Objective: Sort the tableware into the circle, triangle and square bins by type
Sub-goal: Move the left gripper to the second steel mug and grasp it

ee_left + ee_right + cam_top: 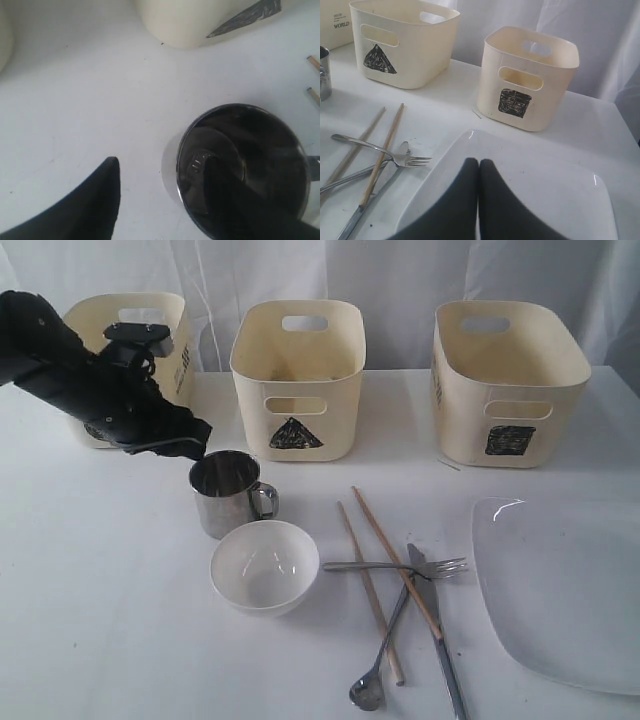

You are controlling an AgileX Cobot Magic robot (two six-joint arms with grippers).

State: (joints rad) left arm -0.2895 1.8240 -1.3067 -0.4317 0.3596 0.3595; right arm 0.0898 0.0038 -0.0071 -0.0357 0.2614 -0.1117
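Note:
A steel mug [225, 495] stands upright left of centre, with a white bowl [265, 565] just in front of it. My left gripper [192, 446] hangs open at the mug's rim. In the left wrist view one finger [107, 200] is over the bare table and the other is above the mug [250, 135] mouth. Two chopsticks [372, 590], a fork [400, 566], a knife [440, 640] and a spoon [378, 670] lie crossed in the middle. A white plate [560, 590] lies at the right. My right gripper [479, 162] is shut, empty, above the plate [545, 190].
Three cream bins line the back: the triangle bin [298, 380] in the middle, the square bin [508, 385] at the right, and a left bin [150, 325] whose mark my left arm hides. The right arm is out of the exterior view.

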